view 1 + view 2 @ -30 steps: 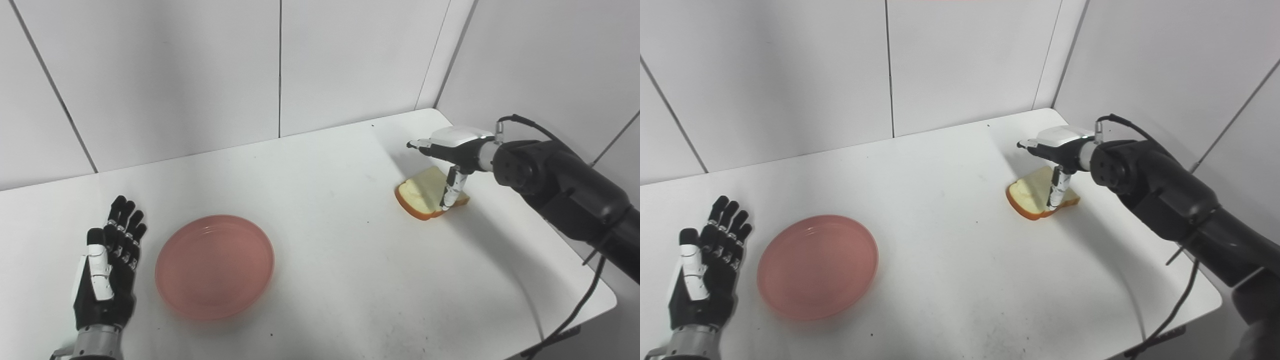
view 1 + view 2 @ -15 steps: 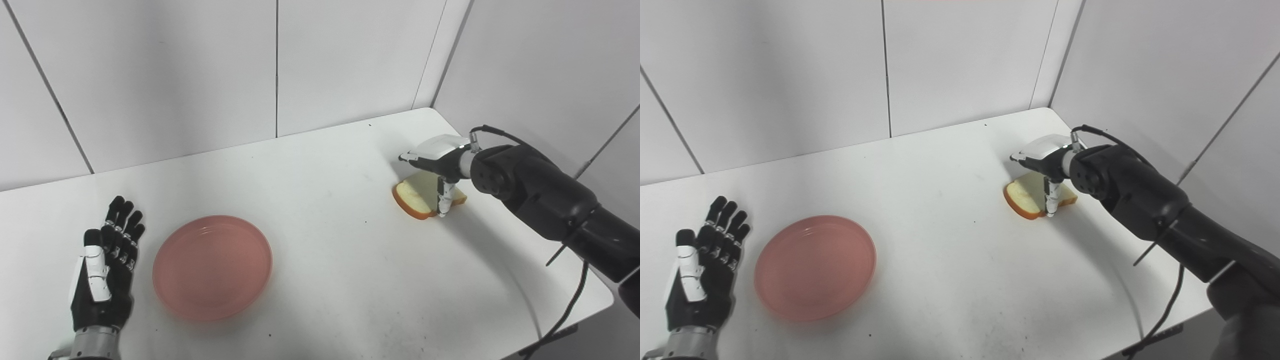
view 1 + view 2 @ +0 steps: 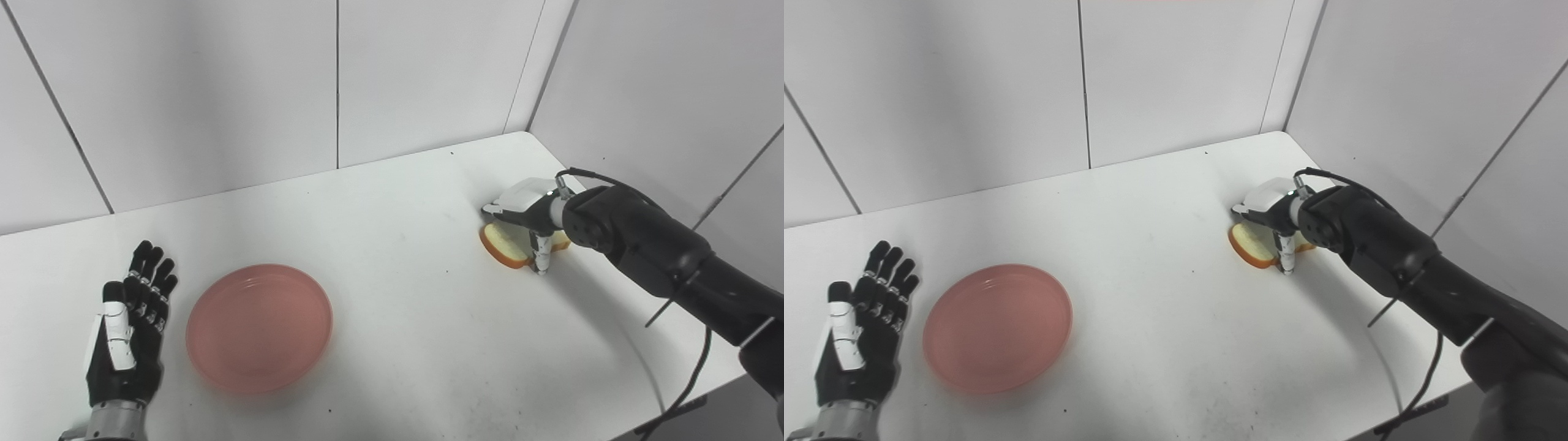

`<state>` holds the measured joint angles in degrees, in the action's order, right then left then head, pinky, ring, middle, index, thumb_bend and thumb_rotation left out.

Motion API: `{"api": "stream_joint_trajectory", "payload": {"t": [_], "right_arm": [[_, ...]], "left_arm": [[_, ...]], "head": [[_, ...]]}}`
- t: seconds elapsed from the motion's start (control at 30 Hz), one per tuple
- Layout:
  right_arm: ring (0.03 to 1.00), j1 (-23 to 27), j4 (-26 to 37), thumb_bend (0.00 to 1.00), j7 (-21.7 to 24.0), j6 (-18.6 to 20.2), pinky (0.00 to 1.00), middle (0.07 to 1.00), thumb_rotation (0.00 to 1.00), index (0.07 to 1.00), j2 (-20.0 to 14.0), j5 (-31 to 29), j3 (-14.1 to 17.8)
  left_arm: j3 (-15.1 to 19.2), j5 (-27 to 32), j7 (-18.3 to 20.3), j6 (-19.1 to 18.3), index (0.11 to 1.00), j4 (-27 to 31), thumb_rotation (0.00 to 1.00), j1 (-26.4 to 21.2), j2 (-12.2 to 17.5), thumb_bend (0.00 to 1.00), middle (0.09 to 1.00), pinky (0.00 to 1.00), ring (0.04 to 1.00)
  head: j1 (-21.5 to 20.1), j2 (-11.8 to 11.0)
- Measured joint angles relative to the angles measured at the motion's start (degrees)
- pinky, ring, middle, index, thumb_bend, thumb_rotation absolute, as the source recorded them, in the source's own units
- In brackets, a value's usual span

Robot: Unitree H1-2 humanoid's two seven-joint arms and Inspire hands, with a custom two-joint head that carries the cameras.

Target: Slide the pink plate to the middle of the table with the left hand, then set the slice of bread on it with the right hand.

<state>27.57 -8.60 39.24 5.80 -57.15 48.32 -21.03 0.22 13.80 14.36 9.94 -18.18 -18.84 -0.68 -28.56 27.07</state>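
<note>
While the right hand (image 3: pixel 531 211) hovers spread over the bread (image 3: pixel 503 245) at right, the plate (image 3: pixel 260 327) lies beside the open left hand (image 3: pixel 125 331).

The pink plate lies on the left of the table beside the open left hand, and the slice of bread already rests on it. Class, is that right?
Not quite. The pink plate does lie on the left beside the open left hand, but it is bare. The slice of bread lies on the table at the far right, under the right hand, as the left eye view shows.

Bare white-panelled test booth (image 3: pixel 429 73)
</note>
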Motion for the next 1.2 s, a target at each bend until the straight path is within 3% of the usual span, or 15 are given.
{"api": "stream_joint_trajectory", "payload": {"t": [0.13,0.17,0.23,0.27,0.3,0.4,0.47,0.8,0.87,1.2], "right_arm": [[0.804,-0.01,-1.86,0.81,-3.74,-0.73,0.72,0.842,0.06,0.830,1.61,-1.70,2.42],[0.793,-0.01,-2.19,0.81,-4.54,-1.21,0.70,0.835,0.07,0.822,1.84,-2.14,2.85],[0.692,-0.03,-2.81,0.79,-5.96,-2.24,0.59,0.764,0.06,0.762,2.00,-2.60,3.26],[0.606,-0.04,-3.02,0.63,-6.53,-2.63,0.52,0.678,0.10,0.605,2.16,-3.02,3.53],[0.560,-0.08,-3.44,0.57,-7.54,-3.07,0.48,0.604,0.07,0.534,2.41,-3.73,4.02],[0.467,-0.14,-4.67,0.54,-9.73,-4.77,0.40,0.518,0.01,0.485,3.00,-4.98,5.07],[0.423,-0.45,-4.83,0.53,-11.04,-5.28,0.35,0.509,0.00,0.469,3.48,-4.97,5.36],[0.431,-0.70,-2.73,0.53,-14.54,-5.30,0.35,0.501,0.00,0.467,4.02,-5.19,8.54],[0.386,-0.69,-1.64,0.53,-14.59,-5.28,0.31,0.482,0.00,0.482,4.03,-6.02,9.51],[0.429,-0.37,3.45,0.53,-16.07,-5.83,0.37,0.503,0.00,0.466,6.45,-9.44,12.69]], "left_arm": [[-0.02,0.20,0.06,0.00,0.937,0.00,0.98,0.00,0.00,0.79,0.984,0.98,0.973],[-0.03,0.20,0.06,-0.01,0.937,0.00,0.98,0.00,0.00,0.79,0.984,0.98,0.973],[-0.06,0.20,0.06,-0.02,0.935,0.09,0.98,0.02,-0.02,0.79,0.984,0.98,0.974],[-0.06,0.20,0.06,-0.04,0.937,0.21,0.98,0.07,-0.02,0.79,0.986,0.99,0.977],[-0.05,0.20,0.06,-0.04,0.940,0.25,0.98,0.10,-0.03,0.79,0.988,0.99,0.981],[-0.07,0.20,0.06,-0.06,0.946,0.35,0.98,0.17,-0.03,0.79,0.993,1.00,0.986],[-0.10,0.20,0.06,-0.07,0.943,0.48,0.98,0.27,-0.03,0.79,0.990,0.99,0.983],[-0.23,0.19,0.06,-0.15,0.938,0.61,0.98,0.39,-0.05,0.79,0.985,0.99,0.978],[-0.32,0.14,0.06,-0.14,0.938,0.65,0.99,0.41,-0.06,0.78,0.984,0.98,0.974],[-0.74,-0.11,-0.05,-0.14,0.943,1.25,0.99,0.92,-0.15,0.77,0.994,0.98,0.979]], "head": [[-0.09,0.09],[0.00,0.09],[0.00,0.18],[-0.09,0.26],[-0.09,0.26],[0.00,0.35],[0.00,0.35],[0.70,0.44],[0.79,0.35],[2.63,0.26]]}}
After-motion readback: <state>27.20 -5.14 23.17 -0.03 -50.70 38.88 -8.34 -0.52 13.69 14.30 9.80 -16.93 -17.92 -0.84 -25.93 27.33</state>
